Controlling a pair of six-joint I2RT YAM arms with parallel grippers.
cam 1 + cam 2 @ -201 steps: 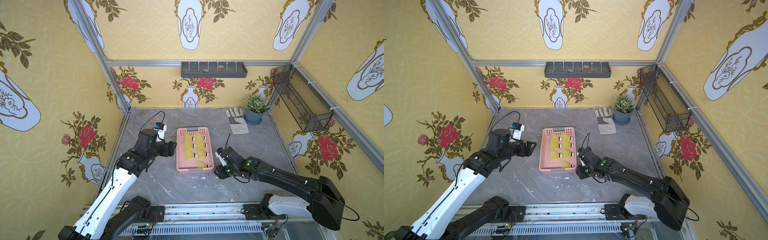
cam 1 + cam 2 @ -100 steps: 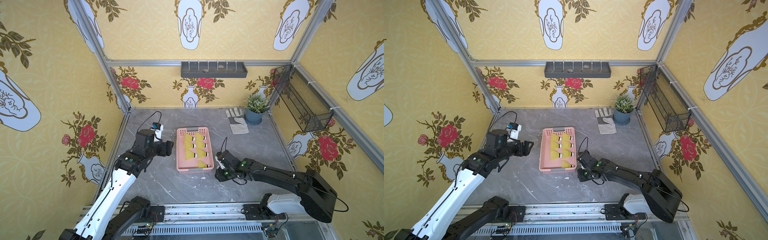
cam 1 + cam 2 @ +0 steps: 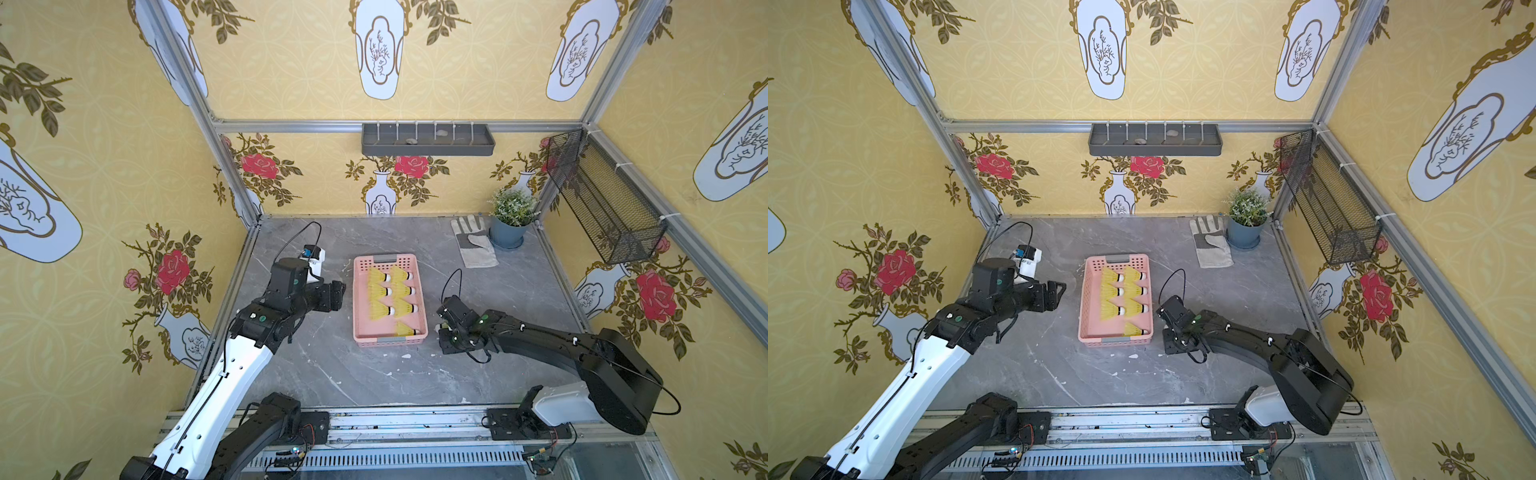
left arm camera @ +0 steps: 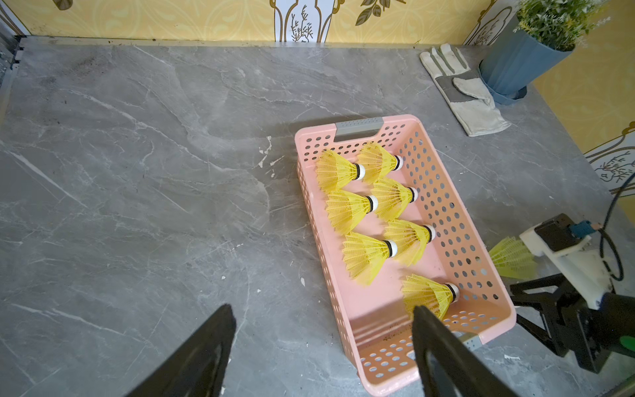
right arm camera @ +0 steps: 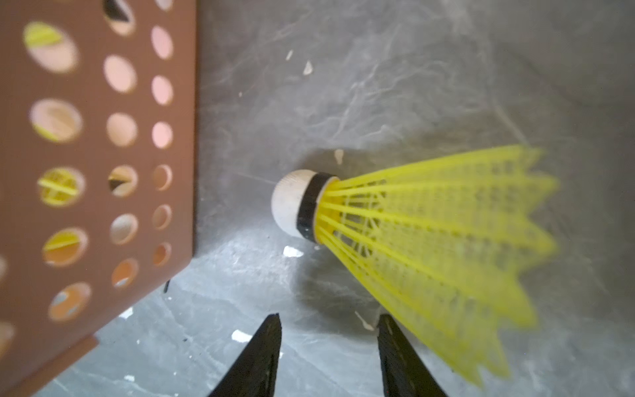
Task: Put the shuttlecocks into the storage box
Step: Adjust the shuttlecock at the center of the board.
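Shuttlecocks (image 4: 364,254), seven, lie in the storage box (image 4: 446,213); the eighth shuttlecock (image 5: 429,240) lies on the surface (image 4: 137,172) beside it. My right jaws and left jaws stand parted, holding nothing.

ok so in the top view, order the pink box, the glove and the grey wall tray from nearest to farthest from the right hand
1. storage box, just beside the right hand, toward the left arm
2. glove, farther back on the table
3. wall tray, up on the back wall
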